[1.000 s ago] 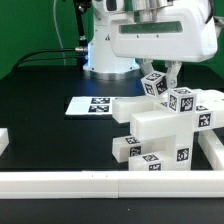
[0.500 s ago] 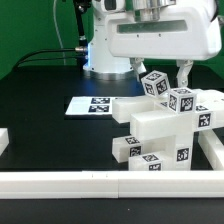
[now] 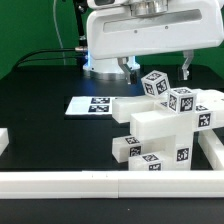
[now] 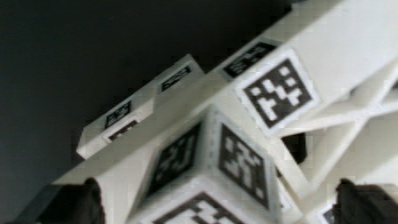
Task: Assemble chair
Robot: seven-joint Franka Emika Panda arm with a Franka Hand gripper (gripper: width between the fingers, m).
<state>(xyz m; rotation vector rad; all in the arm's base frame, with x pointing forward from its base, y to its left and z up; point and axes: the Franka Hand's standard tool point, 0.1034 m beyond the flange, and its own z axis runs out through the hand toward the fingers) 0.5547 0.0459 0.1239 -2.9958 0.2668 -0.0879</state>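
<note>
The partly built white chair point(image 3: 165, 128) stands at the exterior view's right, a stack of slabs and square blocks with black-and-white tags. Its topmost tagged block point(image 3: 154, 85) sits at the back of the stack, with a second tagged block point(image 3: 181, 101) beside it. My gripper point(image 3: 157, 71) hangs just above the topmost block, open, one finger on either side of it and the block between them, not gripped. In the wrist view the gripper point(image 4: 217, 206) shows as two dark fingertips point(image 4: 71, 205) wide apart, straddling the tagged corner of the block point(image 4: 222, 165). The X-braced panel point(image 4: 347, 110) runs beside it.
The marker board point(image 3: 92, 105) lies flat on the black table to the exterior view's left of the chair. A long white border rail point(image 3: 90, 183) runs along the front edge, with another rail piece point(image 3: 213, 150) at the right. The arm's base point(image 3: 100, 60) stands behind.
The gripper was shut on the topmost block a second ago. It has opened wide, let the block go and lifted a little above it. The block stays in place.
</note>
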